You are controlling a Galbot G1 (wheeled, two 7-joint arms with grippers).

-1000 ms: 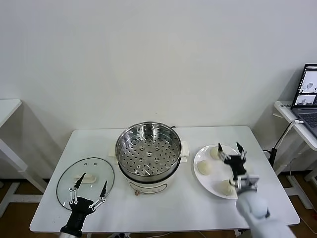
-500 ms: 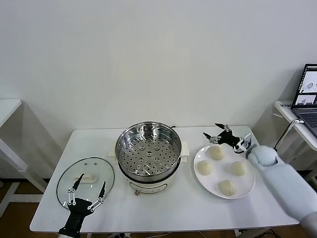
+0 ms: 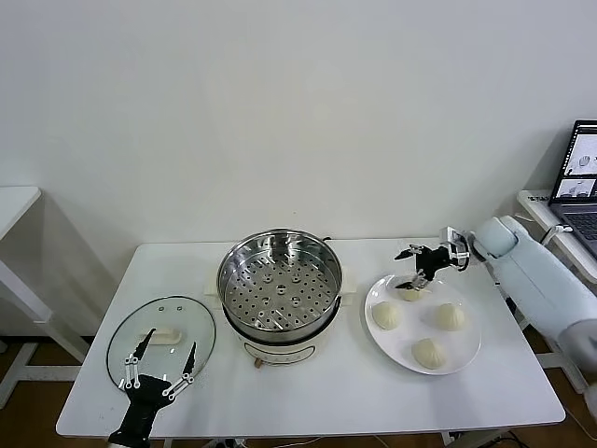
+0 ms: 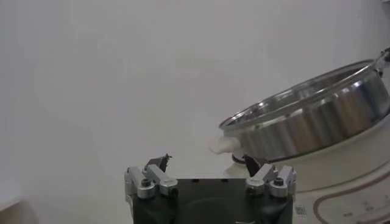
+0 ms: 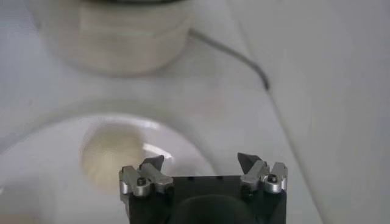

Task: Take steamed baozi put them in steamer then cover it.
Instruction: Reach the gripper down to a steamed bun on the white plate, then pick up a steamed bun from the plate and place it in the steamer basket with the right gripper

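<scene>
Four baozi (image 3: 427, 322) sit on a plate (image 3: 469, 357) toward the counter's (image 3: 317, 392) right edge. The right pincer (image 3: 413, 266) hangs spread just above the baozi nearest the back edge, gripping nothing. The steamer (image 3: 279, 283) stands mid-counter, uncovered and with nothing in it. The cover (image 3: 160, 338) lies flat near the front left corner, the left pincer (image 3: 157, 359) spread over its front rim.

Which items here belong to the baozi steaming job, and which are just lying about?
Job: four steamed baozi on the white plate; empty steamer; cover lying on the table; right pincer open over the farthest bun; left pincer open near the cover.
Lying about: laptop on side desk.
</scene>
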